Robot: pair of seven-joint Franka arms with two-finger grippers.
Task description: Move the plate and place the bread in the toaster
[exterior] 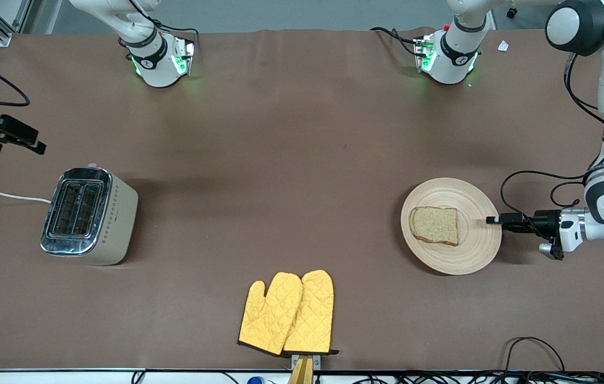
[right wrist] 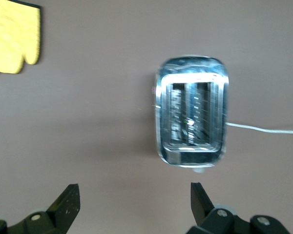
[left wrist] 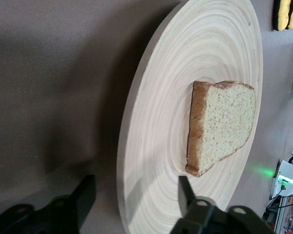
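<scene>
The plate (exterior: 467, 250), a pale wooden disc with ring grooves, lies toward the left arm's end of the table. The bread (exterior: 434, 225) lies flat on it. My left gripper (exterior: 491, 220) is low at the plate's rim and open, with the rim between its jaws. In the left wrist view one finger of the left gripper (left wrist: 135, 187) hangs over the plate (left wrist: 166, 122) near the bread (left wrist: 222, 124), the other beside the rim. The toaster (exterior: 86, 213) stands toward the right arm's end. My right gripper (exterior: 35, 141) hovers open near it, holding nothing. The right wrist view shows the right gripper (right wrist: 134, 190) and the toaster (right wrist: 191, 109).
A pair of yellow oven mitts (exterior: 288, 314) lies at the table edge nearest the front camera, midway between toaster and plate. The toaster's white cord (exterior: 3, 195) trails off the table's end. Brown tabletop lies between toaster and plate.
</scene>
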